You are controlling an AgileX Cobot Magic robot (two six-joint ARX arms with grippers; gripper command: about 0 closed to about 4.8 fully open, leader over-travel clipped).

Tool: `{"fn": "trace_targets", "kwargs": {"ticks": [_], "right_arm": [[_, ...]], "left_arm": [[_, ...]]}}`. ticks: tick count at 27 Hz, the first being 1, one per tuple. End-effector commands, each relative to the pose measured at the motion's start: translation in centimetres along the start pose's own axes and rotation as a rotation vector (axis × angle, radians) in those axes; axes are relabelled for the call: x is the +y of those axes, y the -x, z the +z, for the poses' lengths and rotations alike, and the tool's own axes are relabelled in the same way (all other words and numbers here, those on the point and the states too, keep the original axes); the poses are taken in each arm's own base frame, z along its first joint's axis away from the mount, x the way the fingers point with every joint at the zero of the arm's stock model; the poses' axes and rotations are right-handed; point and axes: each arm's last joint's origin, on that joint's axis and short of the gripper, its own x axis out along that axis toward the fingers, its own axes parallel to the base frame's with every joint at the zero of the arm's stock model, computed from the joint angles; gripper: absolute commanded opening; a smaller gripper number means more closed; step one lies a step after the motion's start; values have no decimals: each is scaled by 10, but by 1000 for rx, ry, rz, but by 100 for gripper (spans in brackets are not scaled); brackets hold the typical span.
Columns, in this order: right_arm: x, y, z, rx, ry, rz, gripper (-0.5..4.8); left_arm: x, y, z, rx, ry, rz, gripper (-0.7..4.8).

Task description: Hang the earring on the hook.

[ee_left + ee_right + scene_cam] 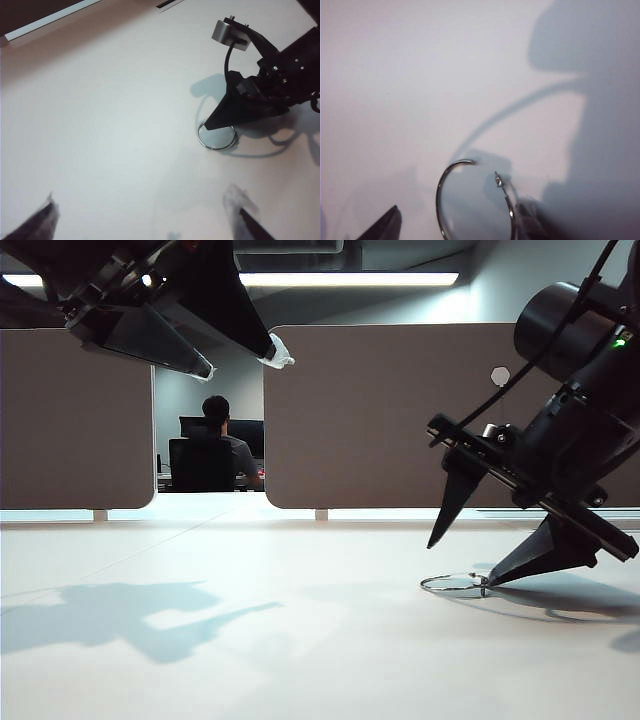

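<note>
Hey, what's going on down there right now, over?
Left gripper open, hovering high. Right gripper open, down straddling the earring, flat on table. Hook on the partition, bare. Nothing blocking.

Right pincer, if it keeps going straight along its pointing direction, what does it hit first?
The right pincer points down at the table, jaws apart. One finger tip already sits at the earring, so probably the hoop's wire, then the table; contact is unclear.

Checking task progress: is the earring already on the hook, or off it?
Off. The earring lies flat on the table by the right gripper; the hook on the partition is bare.
</note>
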Motion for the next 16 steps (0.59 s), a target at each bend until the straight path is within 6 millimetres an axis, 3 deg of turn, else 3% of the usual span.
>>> {"fn": "trace_targets", "kwargs": {"ticks": [1,5,8,11,16], "right_arm": [[-21,-11,-20,147,-62,-159,278],[-22,-11,-21,158,-43,-164,156],[-22,-11,-21,158,-43,-163,140],[-22,-11,-21,160,-30,-155,3],[-20,-11,-20,152,-16,-131,-7]], "left_arm": [[0,1,2,-5,-8,9,479],[0,1,2,-5,-8,8,479],[0,1,2,-6,-9,9,479],[0,1,2,-5,-9,14,479],[0,1,2,-5,-9,17,479]]}}
